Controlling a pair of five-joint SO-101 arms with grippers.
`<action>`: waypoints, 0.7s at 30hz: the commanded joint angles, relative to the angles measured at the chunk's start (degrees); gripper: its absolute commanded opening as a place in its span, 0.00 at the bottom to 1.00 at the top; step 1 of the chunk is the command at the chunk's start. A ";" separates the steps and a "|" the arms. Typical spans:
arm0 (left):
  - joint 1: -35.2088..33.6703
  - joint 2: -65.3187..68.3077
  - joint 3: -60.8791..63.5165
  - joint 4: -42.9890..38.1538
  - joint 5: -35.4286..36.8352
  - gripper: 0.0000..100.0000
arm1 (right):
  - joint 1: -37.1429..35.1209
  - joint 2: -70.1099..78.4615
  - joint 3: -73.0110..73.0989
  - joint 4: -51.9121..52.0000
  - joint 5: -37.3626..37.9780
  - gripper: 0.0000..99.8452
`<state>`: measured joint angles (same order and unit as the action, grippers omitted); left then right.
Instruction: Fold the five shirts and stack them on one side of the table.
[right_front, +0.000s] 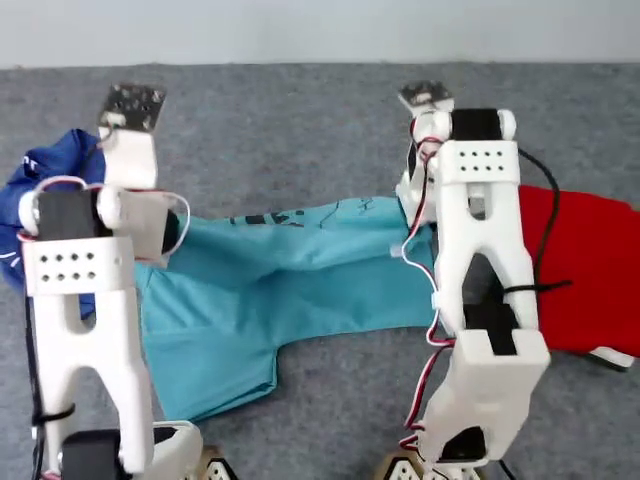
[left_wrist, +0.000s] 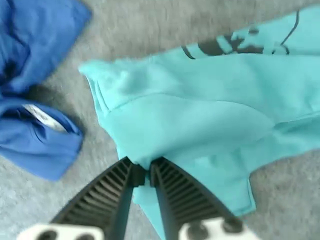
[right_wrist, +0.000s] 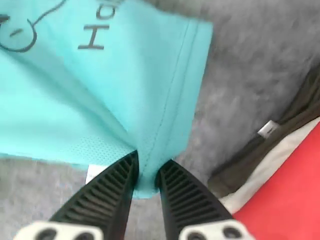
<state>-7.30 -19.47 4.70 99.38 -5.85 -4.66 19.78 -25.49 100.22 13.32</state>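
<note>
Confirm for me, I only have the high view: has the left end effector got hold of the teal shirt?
Observer: Yes, the left end effector is shut on a bunched edge of the teal shirt.
Operator: And the right one?
Observer: The right end effector is shut on the shirt's hemmed edge.
Operator: Anything the arm hides from me?
Observer: A dark garment with a white tag lies beside the red shirt.

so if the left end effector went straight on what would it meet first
The teal shirt: the left end effector is shut on its edge, and more of it lies straight ahead. The blue shirt looks off to one side.
</note>
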 joint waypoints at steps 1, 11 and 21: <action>-0.26 -4.31 5.32 1.32 -1.05 0.01 | -0.22 -4.00 4.22 -2.24 0.53 0.01; -0.35 -6.77 14.99 1.32 -7.56 0.01 | -0.13 -4.18 10.73 -4.62 0.35 0.01; -0.35 -6.77 16.13 1.32 -9.14 0.01 | -0.40 -4.18 14.42 -3.47 -1.14 0.01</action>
<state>-7.30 -24.66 20.97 99.38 -14.37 -4.66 19.16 -12.04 95.91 13.05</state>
